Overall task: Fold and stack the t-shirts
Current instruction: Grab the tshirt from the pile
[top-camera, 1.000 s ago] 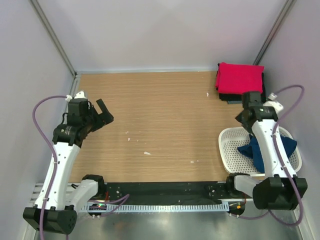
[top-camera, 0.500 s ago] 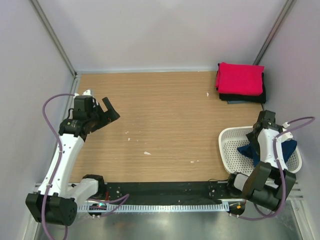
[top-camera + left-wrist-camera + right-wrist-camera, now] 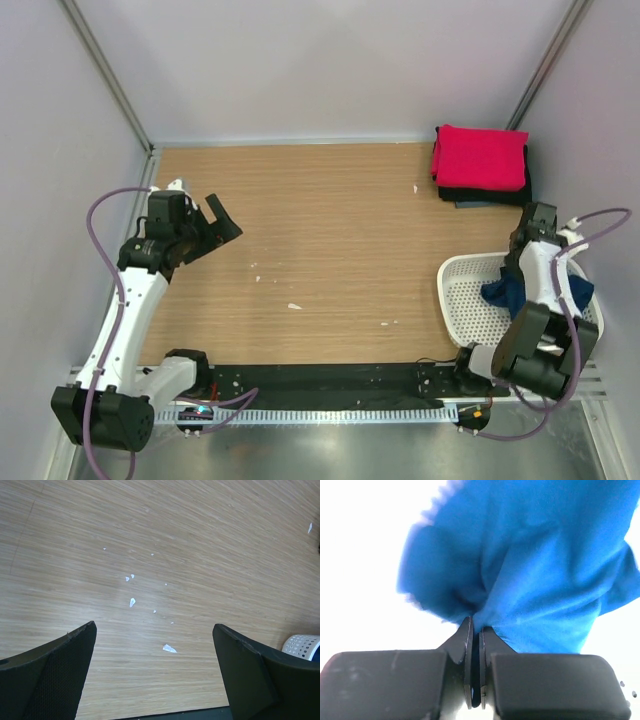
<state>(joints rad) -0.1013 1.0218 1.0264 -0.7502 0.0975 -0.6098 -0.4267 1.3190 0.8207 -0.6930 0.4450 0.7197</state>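
A crumpled navy blue t-shirt point(image 3: 502, 292) lies in the white perforated basket point(image 3: 460, 296) at the right. My right gripper point(image 3: 475, 627) is shut on a fold of this blue t-shirt point(image 3: 535, 575), which bunches up right at the fingertips. In the top view the right arm point(image 3: 538, 262) hangs over the basket and hides the grip. At the back right, a folded pink-red t-shirt point(image 3: 480, 156) lies on a folded black one point(image 3: 492, 195). My left gripper point(image 3: 218, 226) stands open above the left of the table, with only bare wood between its fingers point(image 3: 60, 665).
Small white scraps point(image 3: 169, 649) dot the wooden tabletop point(image 3: 330, 240). Grey walls close in the left, back and right sides. A black strip and a metal rail run along the near edge point(image 3: 330, 385).
My right gripper has dropped from near the folded stack into the basket and shut on the navy blue t-shirt. The left arm swung slightly, its gripper still open.
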